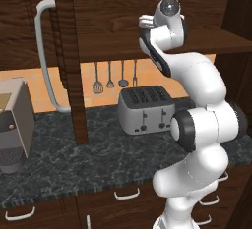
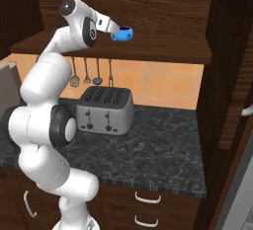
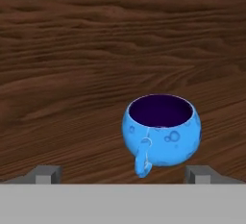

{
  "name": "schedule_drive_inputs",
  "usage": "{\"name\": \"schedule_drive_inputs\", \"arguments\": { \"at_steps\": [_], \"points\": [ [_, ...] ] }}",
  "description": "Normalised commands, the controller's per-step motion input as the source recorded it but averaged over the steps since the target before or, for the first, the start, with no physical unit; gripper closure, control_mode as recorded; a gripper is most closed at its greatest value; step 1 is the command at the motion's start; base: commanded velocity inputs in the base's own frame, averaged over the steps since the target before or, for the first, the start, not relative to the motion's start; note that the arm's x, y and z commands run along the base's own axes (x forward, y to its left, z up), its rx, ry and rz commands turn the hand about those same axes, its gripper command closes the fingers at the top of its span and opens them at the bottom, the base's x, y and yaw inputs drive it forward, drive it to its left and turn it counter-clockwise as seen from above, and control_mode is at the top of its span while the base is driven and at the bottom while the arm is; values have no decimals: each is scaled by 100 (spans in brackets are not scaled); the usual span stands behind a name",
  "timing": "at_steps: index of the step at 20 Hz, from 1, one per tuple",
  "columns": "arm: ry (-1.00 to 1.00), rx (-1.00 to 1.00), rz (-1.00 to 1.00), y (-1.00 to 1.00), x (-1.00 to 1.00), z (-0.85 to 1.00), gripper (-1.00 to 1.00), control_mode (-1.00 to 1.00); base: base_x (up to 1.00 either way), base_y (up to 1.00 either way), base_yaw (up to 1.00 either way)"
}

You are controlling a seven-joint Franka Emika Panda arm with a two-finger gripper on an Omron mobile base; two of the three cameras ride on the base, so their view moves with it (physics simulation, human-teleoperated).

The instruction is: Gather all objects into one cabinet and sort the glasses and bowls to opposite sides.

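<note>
I get flat, even rendered light, moderately bright, no clear source. Soft sheen on the toaster point(image 1: 146, 109) and the arm's white shells. Faint speckle highlights on the blue cup point(image 3: 161, 130), barely any shadow under it. Everything is slightly soft and low-res, no edge distortion.

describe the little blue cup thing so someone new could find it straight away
Above the dark stone counter and the silver toaster runs a brown wooden shelf. On it, just ahead of the gripper, sits the blue cup: glossy, bright blue, round-bellied, with a small handle.
</note>
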Motion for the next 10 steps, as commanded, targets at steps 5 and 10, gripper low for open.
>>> {"name": "schedule_drive_inputs", "arguments": {
  "at_steps": [5,10],
  "points": [
    [0,0,-4,-1,21,-18,-100,-100,0,0,0],
    [0,0,-5,-15,22,-5,-100,-100,0,0,0]
  ]
}}
